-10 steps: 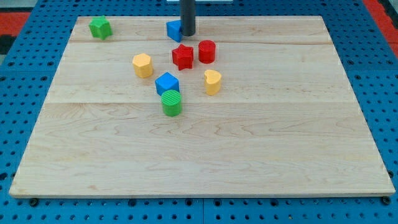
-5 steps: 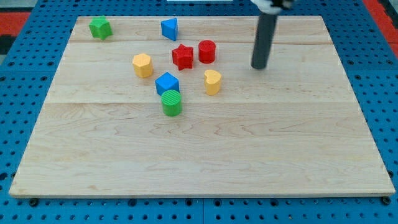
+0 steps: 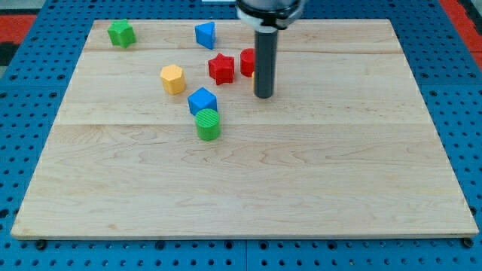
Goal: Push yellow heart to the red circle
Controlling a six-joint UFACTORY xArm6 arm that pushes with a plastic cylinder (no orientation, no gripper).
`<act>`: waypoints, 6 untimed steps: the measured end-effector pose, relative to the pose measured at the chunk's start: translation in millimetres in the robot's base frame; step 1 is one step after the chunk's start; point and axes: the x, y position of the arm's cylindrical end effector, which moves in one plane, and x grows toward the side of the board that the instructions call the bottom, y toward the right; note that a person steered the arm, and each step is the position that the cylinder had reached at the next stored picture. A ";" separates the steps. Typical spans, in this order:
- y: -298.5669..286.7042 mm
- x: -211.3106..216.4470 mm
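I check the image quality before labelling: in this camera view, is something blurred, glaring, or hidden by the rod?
Camera view: light is even and soft, with no strong glare on the board. Blocks look sharp, such as the green cylinder. The rod looks slightly soft. My tip stands in front of where the yellow heart should be, hiding it, and covers the right edge of the red circle.
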 end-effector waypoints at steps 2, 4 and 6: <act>-20.3 -12.2; -20.3 -11.5; -31.5 -13.1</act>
